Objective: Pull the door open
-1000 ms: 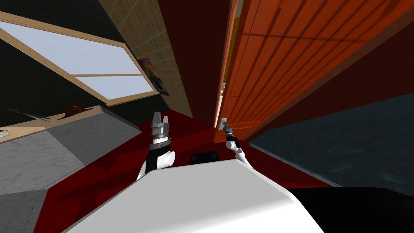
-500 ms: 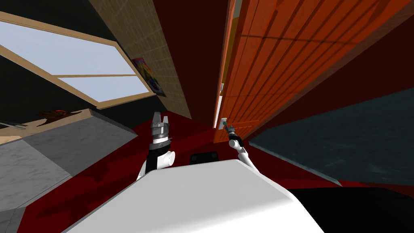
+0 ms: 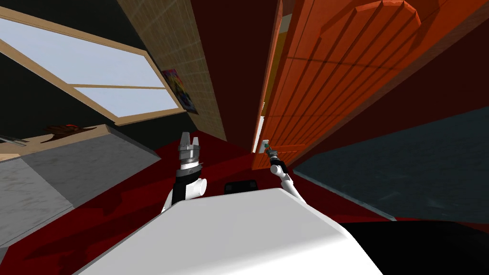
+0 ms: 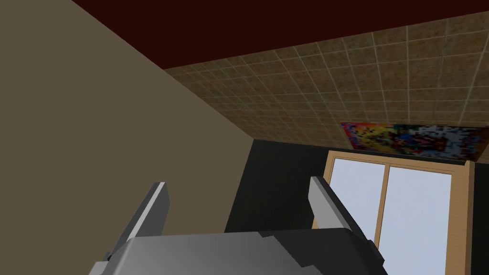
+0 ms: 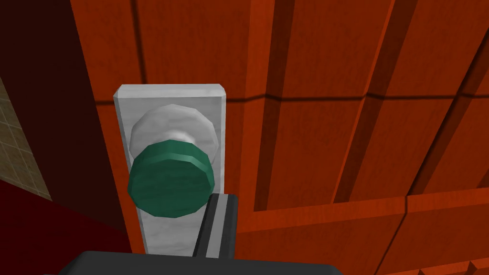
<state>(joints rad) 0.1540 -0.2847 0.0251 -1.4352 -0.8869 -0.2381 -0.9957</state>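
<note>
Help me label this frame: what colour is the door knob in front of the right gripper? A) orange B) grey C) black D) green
D: the door knob is green, set on a light grey plate on the orange door.

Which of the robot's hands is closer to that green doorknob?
Right. The right gripper is right at the green knob on the orange door; the left gripper is raised, open, well off to the side, away from the door.
</note>
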